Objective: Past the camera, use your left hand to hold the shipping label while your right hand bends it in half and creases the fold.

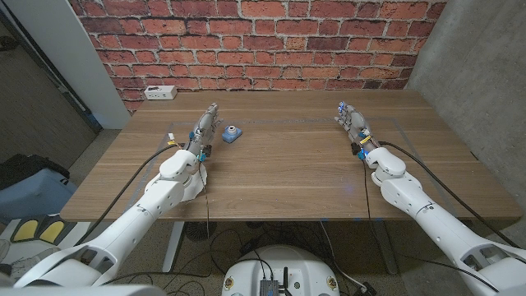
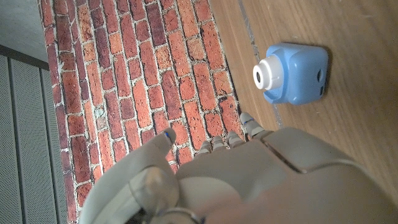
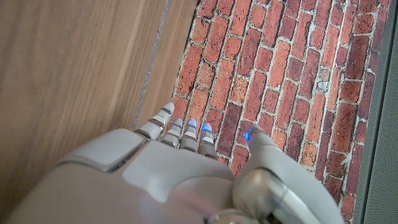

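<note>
Head view: we find no shipping label anywhere on the counter (image 1: 279, 173), so its location, orientation and long axis cannot be given from these frames. We can only note the task places it past the camera (image 1: 233, 133), i.e. toward 12 o'clock from that small blue unit w/ the white lens ring.

Left robot hand (image 1: 205, 125) stands on edge at approx. 9 o'clock of the camera, just beside it, fingers extended toward the brick wall (image 1: 255, 41), holding nothing. Right robot hand (image 1: 352, 122) sits well apart at 3 o'clock, same pose, fingers straight and close together, holding nothing. Left wrist view confirms: camera (image 2: 292, 73) lies ahead of the left robot hand (image 2: 249, 180), not touched.

Handling, est.: a label is thin paper, very light, limp, prone to sliding on smooth wood. We would pin it near one short edge w/ left fingertips pressed down, then lift the opposite edge w/ the right, since a flat sheet gives little to pinch. Fold across the long axis once that axis is known; crease w/ a fingertip sweep. Tear risk is low; skew risk is higher.
</note>
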Robot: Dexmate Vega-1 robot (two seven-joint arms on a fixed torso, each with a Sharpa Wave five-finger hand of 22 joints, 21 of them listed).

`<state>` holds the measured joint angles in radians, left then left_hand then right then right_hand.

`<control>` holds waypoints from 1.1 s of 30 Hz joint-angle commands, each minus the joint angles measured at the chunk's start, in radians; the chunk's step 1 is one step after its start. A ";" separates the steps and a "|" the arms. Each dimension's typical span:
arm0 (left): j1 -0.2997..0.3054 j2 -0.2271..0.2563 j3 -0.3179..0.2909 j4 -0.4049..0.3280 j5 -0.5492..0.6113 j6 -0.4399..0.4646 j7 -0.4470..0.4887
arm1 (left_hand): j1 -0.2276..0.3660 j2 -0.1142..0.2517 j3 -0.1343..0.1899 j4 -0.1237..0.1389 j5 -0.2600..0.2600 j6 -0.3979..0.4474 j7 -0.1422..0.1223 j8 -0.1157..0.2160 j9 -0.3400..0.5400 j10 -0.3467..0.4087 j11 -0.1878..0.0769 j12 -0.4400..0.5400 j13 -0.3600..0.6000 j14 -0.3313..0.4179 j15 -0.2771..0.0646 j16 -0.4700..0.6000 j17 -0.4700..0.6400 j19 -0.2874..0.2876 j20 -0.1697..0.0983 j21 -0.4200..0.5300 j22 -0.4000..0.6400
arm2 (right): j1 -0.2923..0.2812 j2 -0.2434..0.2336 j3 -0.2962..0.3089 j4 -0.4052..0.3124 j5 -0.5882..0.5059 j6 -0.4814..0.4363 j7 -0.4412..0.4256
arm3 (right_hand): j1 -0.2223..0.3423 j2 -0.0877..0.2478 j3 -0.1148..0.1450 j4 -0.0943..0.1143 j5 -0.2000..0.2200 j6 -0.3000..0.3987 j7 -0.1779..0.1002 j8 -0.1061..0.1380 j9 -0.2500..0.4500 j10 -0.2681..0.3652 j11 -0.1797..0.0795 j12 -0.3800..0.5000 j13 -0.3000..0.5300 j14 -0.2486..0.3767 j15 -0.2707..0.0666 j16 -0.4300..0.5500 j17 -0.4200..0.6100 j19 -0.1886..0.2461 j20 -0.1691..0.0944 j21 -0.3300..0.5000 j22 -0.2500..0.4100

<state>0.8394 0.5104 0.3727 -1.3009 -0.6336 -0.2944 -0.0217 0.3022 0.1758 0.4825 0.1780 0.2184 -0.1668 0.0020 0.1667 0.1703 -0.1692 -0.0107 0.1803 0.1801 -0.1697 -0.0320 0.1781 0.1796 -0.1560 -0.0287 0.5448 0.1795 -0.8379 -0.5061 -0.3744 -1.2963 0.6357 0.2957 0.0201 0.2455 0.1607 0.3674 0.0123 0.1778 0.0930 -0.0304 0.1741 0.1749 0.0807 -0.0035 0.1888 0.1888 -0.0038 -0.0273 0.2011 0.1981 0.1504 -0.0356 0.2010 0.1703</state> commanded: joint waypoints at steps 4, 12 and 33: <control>0.033 0.023 0.002 -0.068 0.065 -0.023 0.072 | -0.001 0.008 0.004 -0.001 0.007 -0.028 -0.003 0.008 0.002 -0.063 -0.001 0.007 0.002 -0.057 0.000 0.006 0.003 -0.006 -0.004 0.003 0.001 | -0.006 -0.018 -0.023 -0.037 -0.069 0.006 -0.041 | 0.011 0.008 0.012 -0.003 0.005 0.007 -0.001 0.007 0.004 0.010 -0.005 0.006 0.001 0.000 -0.035 0.004 -0.001 0.007 -0.085 0.005 0.005; 0.098 0.054 -0.014 -0.176 0.150 0.000 0.213 | -0.012 -0.038 -0.015 -0.037 -0.002 0.024 0.023 0.025 0.002 0.000 0.000 0.031 0.001 -0.001 0.034 0.017 -0.007 0.039 0.021 0.003 -0.002 | -0.006 -0.034 -0.037 -0.074 -0.097 -0.016 -0.052 | 0.037 -0.001 0.020 -0.025 0.002 0.001 0.013 0.009 0.004 0.011 0.027 0.006 0.001 0.026 0.012 0.006 -0.010 0.029 -0.025 0.012 0.007; 0.262 0.137 -0.081 -0.405 0.201 0.084 0.341 | -0.011 -0.035 -0.014 -0.048 -0.004 0.042 0.030 0.025 0.002 0.011 0.006 0.030 0.001 0.011 0.033 0.014 -0.007 0.052 0.019 -0.001 -0.002 | -0.002 -0.086 -0.079 -0.190 -0.240 -0.041 -0.092 | 0.051 -0.002 0.024 -0.039 0.000 0.016 0.014 0.015 0.004 0.025 0.027 0.011 0.001 0.021 0.004 0.001 -0.011 0.023 -0.034 0.008 0.007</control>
<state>1.0208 0.6076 0.3254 -1.5944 -0.4585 -0.2481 0.2593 0.2859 0.1464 0.4670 0.1378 0.2161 -0.1268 0.0304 0.1887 0.1701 -0.1598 -0.0016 0.2073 0.1799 -0.1643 0.0019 0.1937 0.1722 -0.1090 -0.0072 0.5448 0.1768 -0.8399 -0.5674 -0.4345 -1.4322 0.4639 0.2748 -0.0493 0.2875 0.1554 0.3893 -0.0180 0.1778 0.1000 -0.0159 0.1814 0.1747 0.0964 0.0236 0.1925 0.1864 0.0162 -0.0215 0.2011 0.1860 0.1699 -0.0409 0.2082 0.1748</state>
